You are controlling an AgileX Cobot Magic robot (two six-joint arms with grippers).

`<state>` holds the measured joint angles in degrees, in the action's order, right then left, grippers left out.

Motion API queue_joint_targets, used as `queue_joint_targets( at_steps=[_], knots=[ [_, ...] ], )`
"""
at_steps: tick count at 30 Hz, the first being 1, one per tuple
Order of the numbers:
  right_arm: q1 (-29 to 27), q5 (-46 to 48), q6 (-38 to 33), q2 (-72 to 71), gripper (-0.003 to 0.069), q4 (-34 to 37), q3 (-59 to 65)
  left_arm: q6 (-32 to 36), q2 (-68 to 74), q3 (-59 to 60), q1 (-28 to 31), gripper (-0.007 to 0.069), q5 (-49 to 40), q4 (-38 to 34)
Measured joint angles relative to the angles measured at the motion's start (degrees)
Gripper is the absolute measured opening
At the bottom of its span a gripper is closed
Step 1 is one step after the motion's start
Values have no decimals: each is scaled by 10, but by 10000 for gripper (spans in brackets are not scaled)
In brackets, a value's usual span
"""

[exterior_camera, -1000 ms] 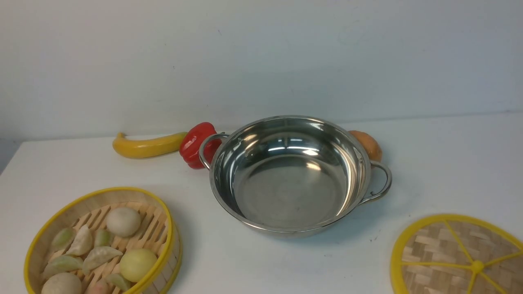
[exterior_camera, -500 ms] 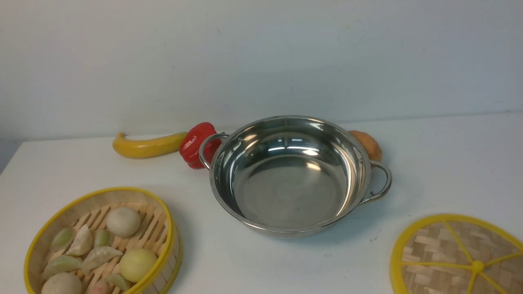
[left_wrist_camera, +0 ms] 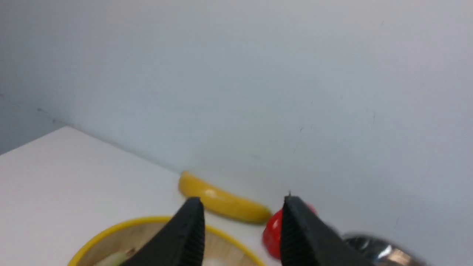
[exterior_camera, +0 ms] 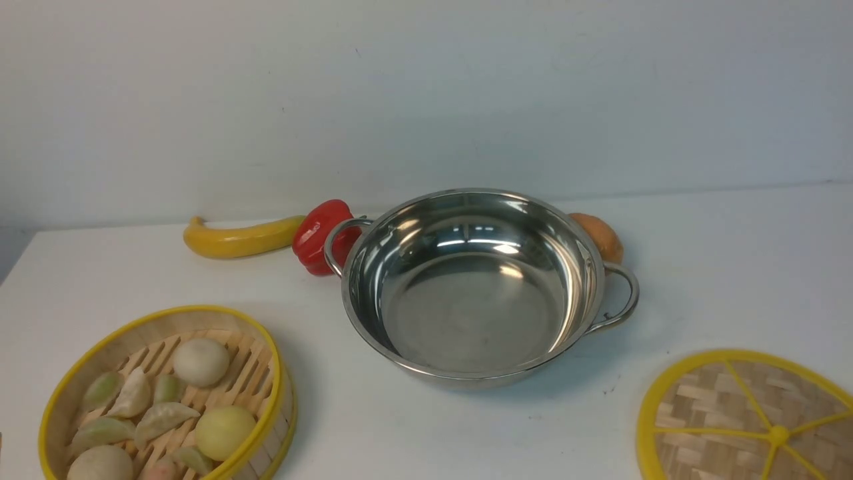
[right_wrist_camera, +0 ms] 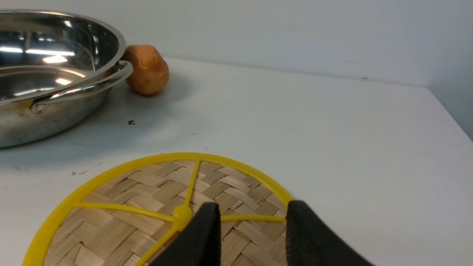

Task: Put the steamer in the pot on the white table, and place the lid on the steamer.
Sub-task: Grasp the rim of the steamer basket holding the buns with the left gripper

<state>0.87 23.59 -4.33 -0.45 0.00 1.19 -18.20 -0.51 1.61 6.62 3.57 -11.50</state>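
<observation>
Pot (exterior_camera: 466, 300) sits centred on the surface (exterior_camera: 733, 267), steamer (exterior_camera: 174, 309) at its near left corner in front of the spread left claw (left_wrist_camera: 242, 199), lid (exterior_camera: 720, 413) near right in front of the spread right claw (right_wrist_camera: 254, 204).

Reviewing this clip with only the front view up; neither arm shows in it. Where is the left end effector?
Observer: In the left wrist view the left end effector is open, nothing between its fingers, aimed over the steamer.
Operator: And the right one?
Observer: The right end effector is open as well, empty, short of the lid and its centre knob.
Operator: What is the orange thing half hidden behind the pot?
Observer: The right wrist view shows it whole: a potato-like lump on the table beside the pot's handle.
</observation>
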Motion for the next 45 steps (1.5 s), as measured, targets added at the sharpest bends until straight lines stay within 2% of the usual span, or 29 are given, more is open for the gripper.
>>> queue_joint_targets(
  at_steps=[2,5,9,14,19,24,33,39,45],
  knots=[
    [0,0,0,0,239,0,0,-22,0,-3,0,281,3,-12],
    [0,0,0,0,239,0,0,-35,0,-37,0,281,-59,-10],
    [0,0,0,0,239,0,0,-28,23,-172,0,281,-271,13],
    [0,0,0,0,239,0,0,66,115,-344,-6,281,-481,-14],
    [0,0,0,0,239,0,0,161,219,-474,-22,281,-573,-112],
    [0,0,0,0,239,0,0,228,361,-551,-27,281,-657,-163],
    [0,0,0,0,239,0,0,302,568,-582,-27,281,-665,-194],
    [0,0,0,0,239,0,0,341,680,-587,-27,281,-610,-194],
    [0,0,0,0,239,0,0,400,761,-587,-27,281,-510,-194]
  ],
)
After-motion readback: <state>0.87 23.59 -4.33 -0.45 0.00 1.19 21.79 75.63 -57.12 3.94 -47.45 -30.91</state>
